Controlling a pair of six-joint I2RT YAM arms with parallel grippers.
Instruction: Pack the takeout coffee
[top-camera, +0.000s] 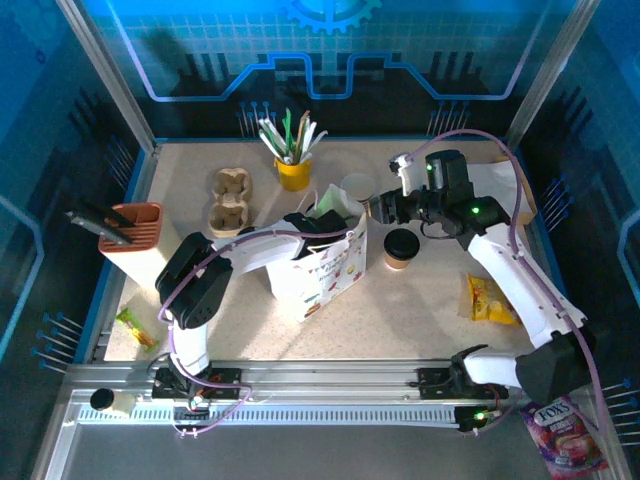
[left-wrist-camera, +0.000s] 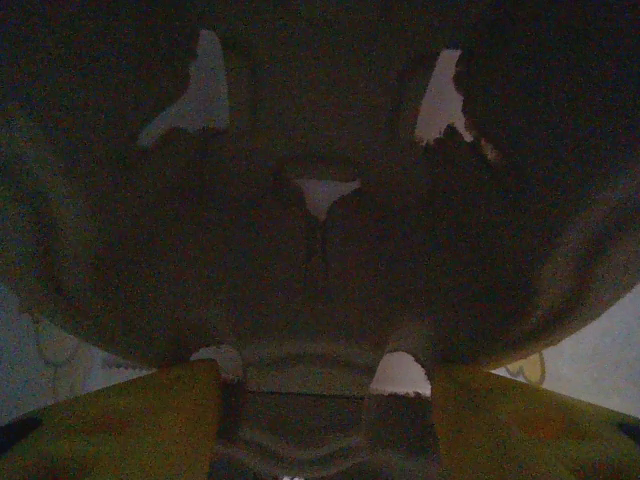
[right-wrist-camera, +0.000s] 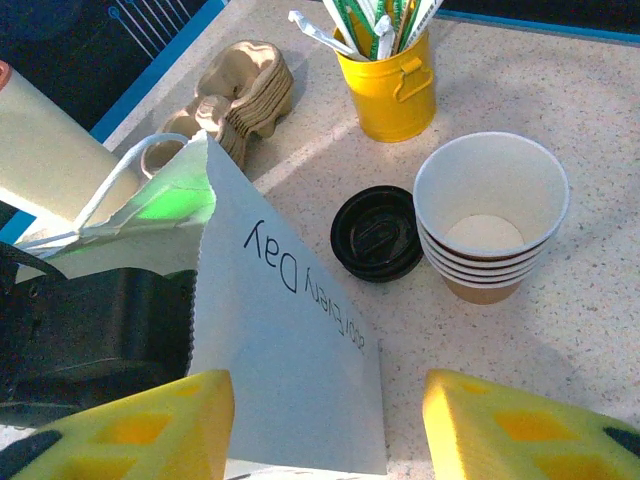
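a: what was the surface like?
b: a speckled beige tabletop with a blue rim, inside an aluminium-framed booth. the back panel glowed blue with a gear outline.
a: and the right gripper?
b: the right gripper hung with its yellow fingers spread wide, holding nothing, over the wall of the white paper bag. beyond the fingertips lay a black lid, then a stack of lidless cups and a yellow cup of utensils.
a: the coffee?
b: one lidded coffee cup stood on the table beside the bag, near the right fingers but apart from them.
a: the left gripper?
b: the left gripper was down in the bag's dark. i couldn't tell whether its fingers gripped anything.
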